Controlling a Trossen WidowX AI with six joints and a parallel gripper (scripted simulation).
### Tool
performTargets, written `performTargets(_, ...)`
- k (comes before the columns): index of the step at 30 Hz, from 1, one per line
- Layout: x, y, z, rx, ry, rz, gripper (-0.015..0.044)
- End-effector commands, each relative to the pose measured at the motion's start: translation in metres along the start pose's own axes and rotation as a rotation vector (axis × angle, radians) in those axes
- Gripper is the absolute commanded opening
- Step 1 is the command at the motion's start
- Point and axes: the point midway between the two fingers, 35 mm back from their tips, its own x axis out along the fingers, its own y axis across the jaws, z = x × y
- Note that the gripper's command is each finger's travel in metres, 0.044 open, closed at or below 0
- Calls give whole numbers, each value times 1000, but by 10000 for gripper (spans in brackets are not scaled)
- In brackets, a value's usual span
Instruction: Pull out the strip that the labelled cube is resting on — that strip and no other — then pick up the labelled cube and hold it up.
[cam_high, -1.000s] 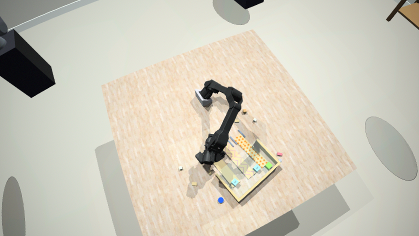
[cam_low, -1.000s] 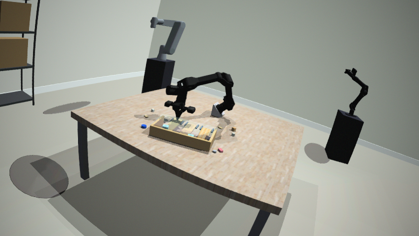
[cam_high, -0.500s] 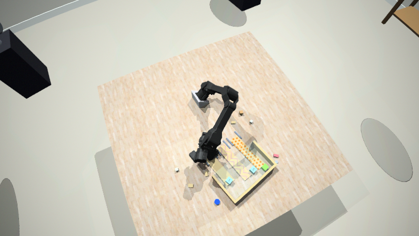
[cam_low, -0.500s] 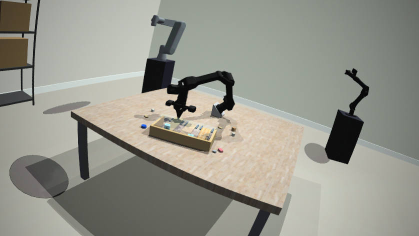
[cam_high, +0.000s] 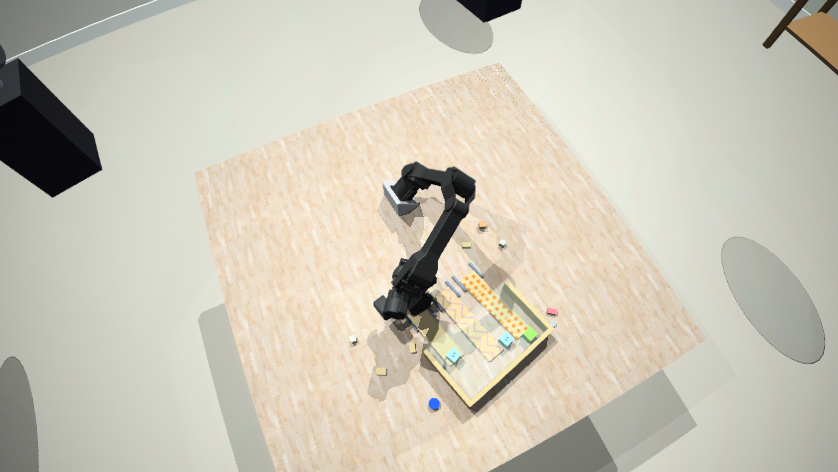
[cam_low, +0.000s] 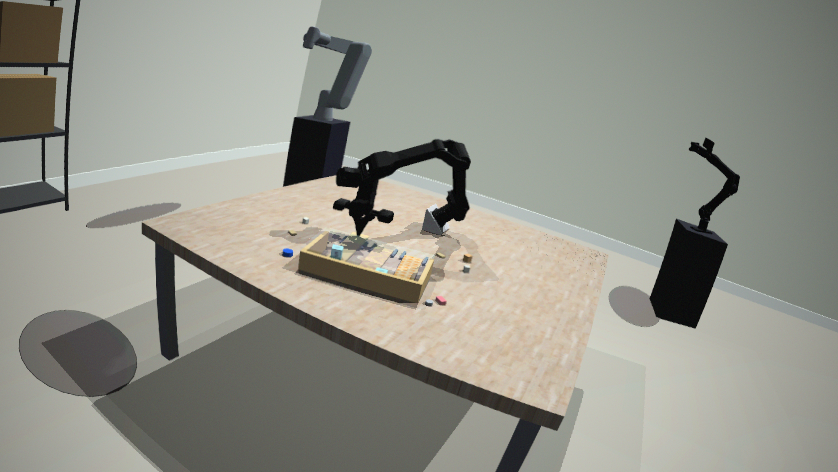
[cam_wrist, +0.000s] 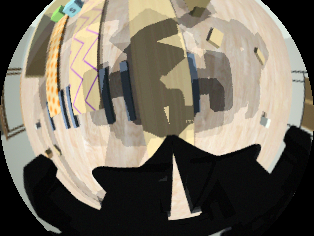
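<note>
The plain yellow strip (cam_high: 426, 329) (cam_wrist: 150, 15) runs between blue guide bars. A cyan labelled cube (cam_high: 452, 355) (cam_low: 337, 251) sits at its far end. My gripper (cam_low: 358, 233) (cam_wrist: 171, 138) is shut, its tips on or just above the plain strip near the tray's open side. The strip shows on both sides of the tips in the wrist view, with nothing visible between them. A zigzag strip (cam_high: 469, 322) (cam_wrist: 86, 65) and an orange-dotted strip (cam_high: 492, 304) (cam_wrist: 54, 65) lie beside it. Another cyan labelled cube (cam_high: 506, 338) (cam_wrist: 73, 8) is near their far ends.
The tray's yellow walls (cam_high: 469, 403) (cam_low: 357, 284) enclose the far ends of the strips. A green block (cam_high: 530, 334) is in its corner. A blue disc (cam_high: 433, 403), a red block (cam_high: 551, 311), an orange cube (cam_high: 482, 225) and several small blocks lie outside.
</note>
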Motion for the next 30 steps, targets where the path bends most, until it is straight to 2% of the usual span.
performTargets(1,6,0,-15,9,25,8,0)
performTargets(30,5,-1,-61,11,27,7,0)
